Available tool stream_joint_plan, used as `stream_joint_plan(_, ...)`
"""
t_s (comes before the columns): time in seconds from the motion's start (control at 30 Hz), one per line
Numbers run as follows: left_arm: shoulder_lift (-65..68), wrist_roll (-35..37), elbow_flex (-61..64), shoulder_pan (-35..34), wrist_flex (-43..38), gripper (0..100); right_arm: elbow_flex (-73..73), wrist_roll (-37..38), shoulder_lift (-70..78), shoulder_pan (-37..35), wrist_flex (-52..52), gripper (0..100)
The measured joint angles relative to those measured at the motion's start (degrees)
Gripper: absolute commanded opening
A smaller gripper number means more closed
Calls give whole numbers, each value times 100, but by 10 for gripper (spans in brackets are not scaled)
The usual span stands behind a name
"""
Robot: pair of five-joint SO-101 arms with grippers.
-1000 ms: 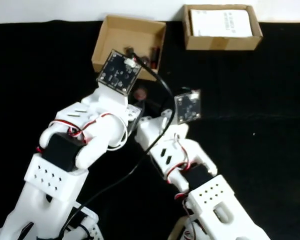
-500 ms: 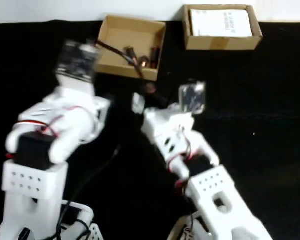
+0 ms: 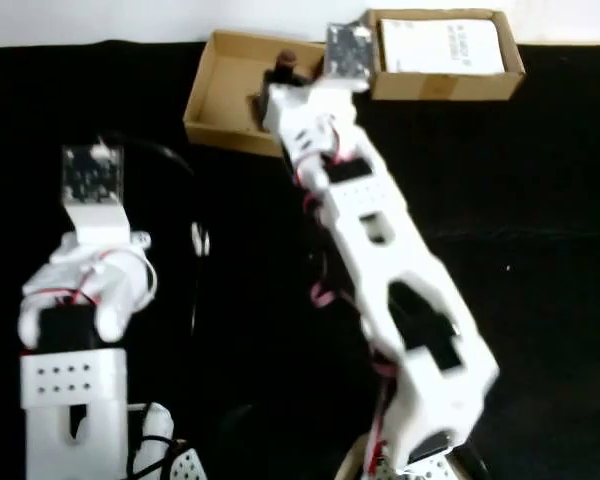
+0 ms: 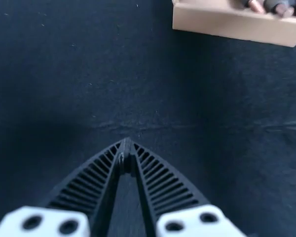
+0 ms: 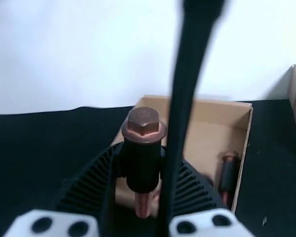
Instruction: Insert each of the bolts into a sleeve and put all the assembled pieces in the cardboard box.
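Right gripper [image 5: 145, 159] clamped on black sleeve [image 5: 143, 170], copper hex-head bolt [image 5: 144, 126] through it, above cardboard box [image 5: 209, 116]; cable [image 5: 187, 79] hid one finger partly. Left gripper [image 4: 126, 148] closed, empty.

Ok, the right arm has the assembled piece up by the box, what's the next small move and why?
Probably lower the right gripper slightly and open it: it is shut on the sleeve with the bolt through it, upright, over the open cardboard box, where another assembled piece already lies.

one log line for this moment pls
right gripper: shut on sleeved bolt, above cardboard box | left gripper: shut, empty, above table
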Motion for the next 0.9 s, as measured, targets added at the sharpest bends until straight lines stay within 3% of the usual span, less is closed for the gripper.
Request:
stream_joint_plan(0.23,-299,0,2971,9,-3095,58,-2848,-26,2541,141,554,9)
stream_joint_plan(0.37,-299,0,3824,9,-4316,59,-4018,-35,3552,132,1064,9)
stream_joint_plan(0.6,-299,0,3938,9,-4598,59,-5310,-35,4633,132,1635,22)
stream_joint_plan(0.9,-299,0,3938,9,-4598,61,-5767,-35,4967,123,2154,188)
